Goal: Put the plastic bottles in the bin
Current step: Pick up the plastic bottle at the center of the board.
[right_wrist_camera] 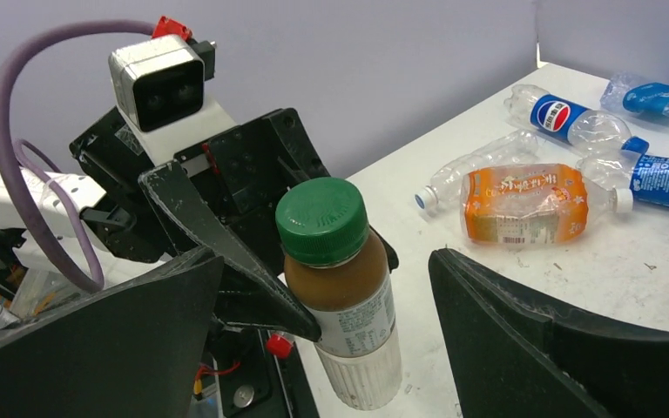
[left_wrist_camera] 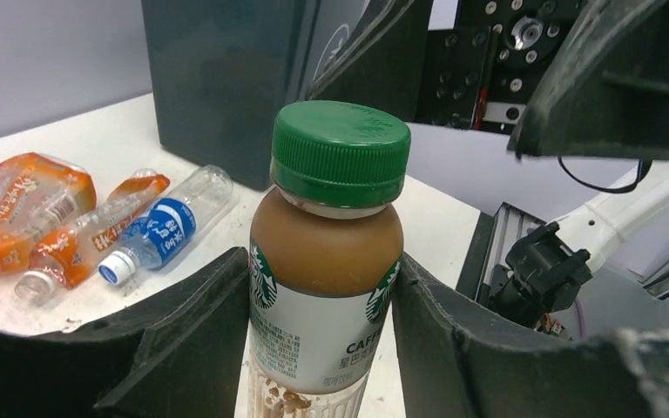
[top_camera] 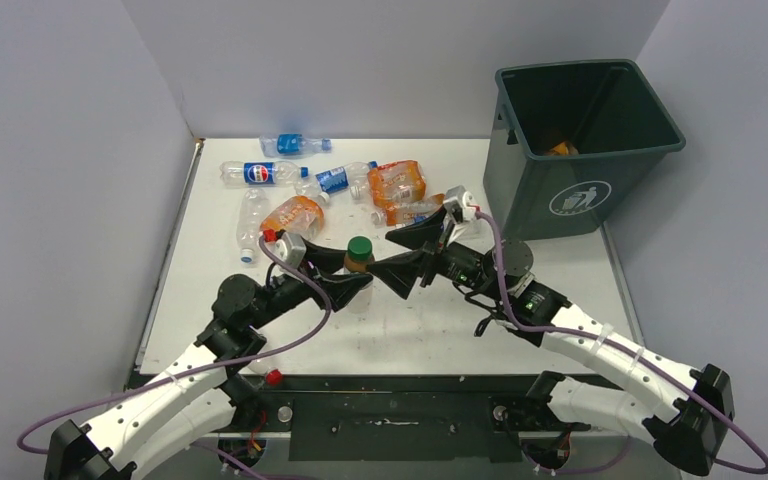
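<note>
The left jaws are closed on a small plastic bottle with brown drink, a white label and a green cap (top_camera: 359, 256) (left_wrist_camera: 327, 261) (right_wrist_camera: 340, 279). One dark finger presses on each side of the label, below the shoulder. The bottle stands upright between them, and its green cap rises above the fingers. Its base is well above the white worktop (top_camera: 410, 320).

The right jaws are wide open and hold nothing. They point at the left jaws, and the held bottle is just in front of their opening, apart from both fingers.

The large dark grey-green square bin with a white litter symbol (top_camera: 560, 190) (left_wrist_camera: 218, 87) stands beyond the right jaws, well apart from the held bottle. Something orange (top_camera: 560, 148) lies inside it.

Beyond the left jaws several other bottles lie on their sides on the worktop: an orange-labelled clear bottle (top_camera: 293, 215) (right_wrist_camera: 527, 203) is the nearest, then a clear bottle with a round blue-red logo (top_camera: 257, 173) (right_wrist_camera: 566, 117), a clear bottle with a blue label and white cap (top_camera: 335, 178) (left_wrist_camera: 161, 228) and a blue crumpled bottle (top_camera: 293, 144) (right_wrist_camera: 653, 97). Crumpled orange bottles (top_camera: 397, 183) (left_wrist_camera: 17, 209) lie just beyond the right jaws.
</note>
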